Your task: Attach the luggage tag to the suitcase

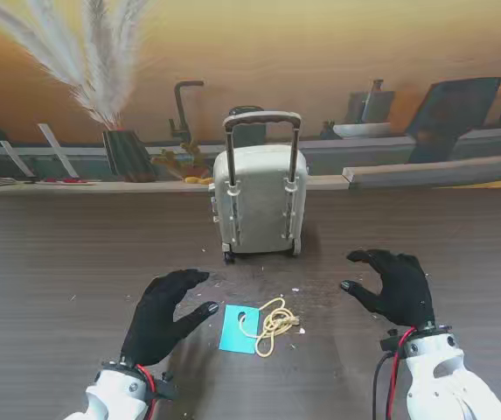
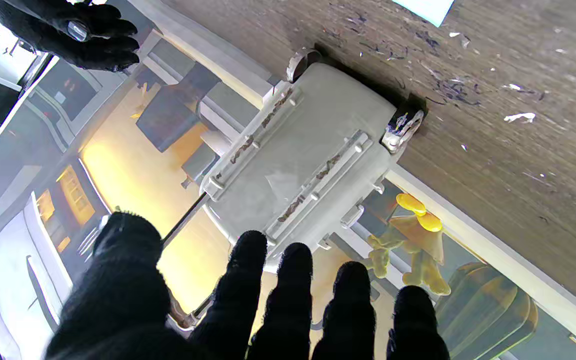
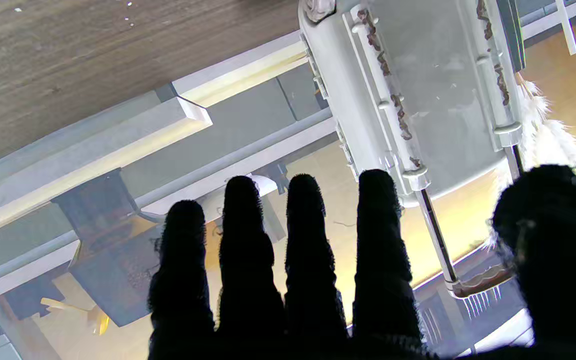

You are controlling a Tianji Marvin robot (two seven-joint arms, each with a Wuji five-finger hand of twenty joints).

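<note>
Left hand [image 1: 164, 317] and right hand [image 1: 396, 285], both spread and holding nothing, flank the blue tag [image 1: 239, 329] with its cord [image 1: 272, 325]; suitcase [image 1: 259, 199] upright beyond it.

Our left hand [image 1: 164, 317] raised and palm down, fingers [image 2: 288, 295] spread and holding nothing, our right hand [image 1: 396, 287] likewise palm down, fingers [image 3: 240, 260] apart and empty, both arms rising from the near corners.

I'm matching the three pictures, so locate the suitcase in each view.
Stand view: suitcase upright at table centre, beyond the tag.
Left wrist view: suitcase mid-picture, just past the fingers.
Right wrist view: suitcase fills one upper corner.
Shared landmark: its raised handle.
</note>
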